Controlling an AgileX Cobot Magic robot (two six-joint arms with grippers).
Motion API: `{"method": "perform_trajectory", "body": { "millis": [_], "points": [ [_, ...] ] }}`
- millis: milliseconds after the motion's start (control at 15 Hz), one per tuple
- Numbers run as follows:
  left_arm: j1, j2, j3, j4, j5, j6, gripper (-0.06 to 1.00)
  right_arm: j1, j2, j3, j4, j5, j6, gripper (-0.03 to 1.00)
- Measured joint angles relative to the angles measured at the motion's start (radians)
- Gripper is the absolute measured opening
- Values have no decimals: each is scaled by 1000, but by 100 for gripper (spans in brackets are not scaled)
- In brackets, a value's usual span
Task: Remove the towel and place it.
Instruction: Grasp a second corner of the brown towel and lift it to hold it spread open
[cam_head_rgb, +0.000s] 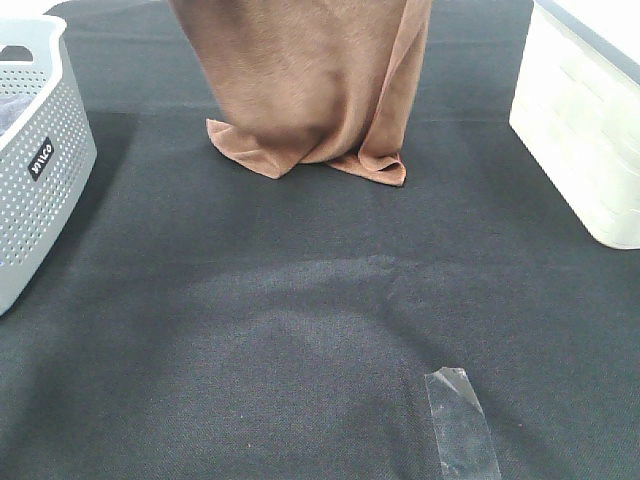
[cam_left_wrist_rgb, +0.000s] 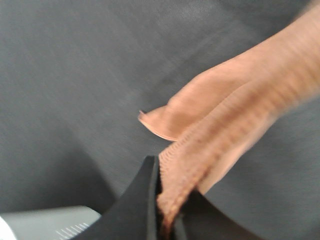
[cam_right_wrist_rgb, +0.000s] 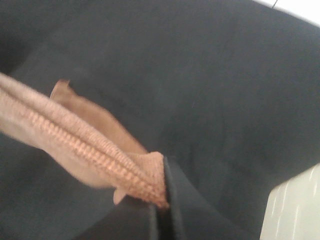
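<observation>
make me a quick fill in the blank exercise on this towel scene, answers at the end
1. The towel hangs with its lower end resting on the ____ table cloth.
2. The left claw and the right claw are each ____ on the towel's stitched edge.
3. The perforated grey basket stands at the ____ side of the exterior high view.
4. A strip of clear ____ lies on the cloth.
Missing words: black; shut; left; tape.

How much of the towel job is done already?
Partly. Done: the left gripper and right gripper are each shut on an edge of the brown towel, which hangs from them. In hand: its bottom corners bunch on the black cloth. Left: carrying it off and setting it down.
</observation>
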Motion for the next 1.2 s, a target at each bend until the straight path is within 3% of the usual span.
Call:
{"method": "perform_trajectory", "body": {
  "millis": [133, 200, 267, 333, 467, 533, 600, 667, 933, 1133, 1200],
  "points": [
    [1, -26, 9, -30, 4, -19, 0, -1, -3, -1, 7, 95, 8, 1],
    [1, -26, 9, -30, 4, -19, 0, -1, -3, -1, 7, 95, 8, 1],
    [1, -84, 89, -48, 6, -26, 0, -2, -9, -1, 39, 177, 13, 1],
    [1, -124, 142, -54, 8, -29, 0, -2, -11, -1, 58, 201, 14, 1],
    [1, -246, 279, -67, 11, -31, 0, -2, -42, 25, 114, 210, 19, 1],
    [1, -246, 279, -67, 11, -31, 0, -2, -42, 25, 114, 210, 19, 1],
    [1, -355, 422, -92, 10, -31, 0, -2, -112, 95, 174, 210, 23, 1],
    [1, -355, 422, -92, 10, -31, 0, -2, -112, 95, 174, 210, 23, 1],
    [-1, -675, 868, -137, -2, -31, 0, 0, -380, 443, 228, 210, 23, 1],
    [-10, -859, 1085, -196, -15, -30, 0, 1, -549, 673, 264, 210, 11, 1],
    [-10, -859, 1085, -196, -15, -30, 0, 1, -549, 673, 264, 210, 11, 1]
  ]
}}
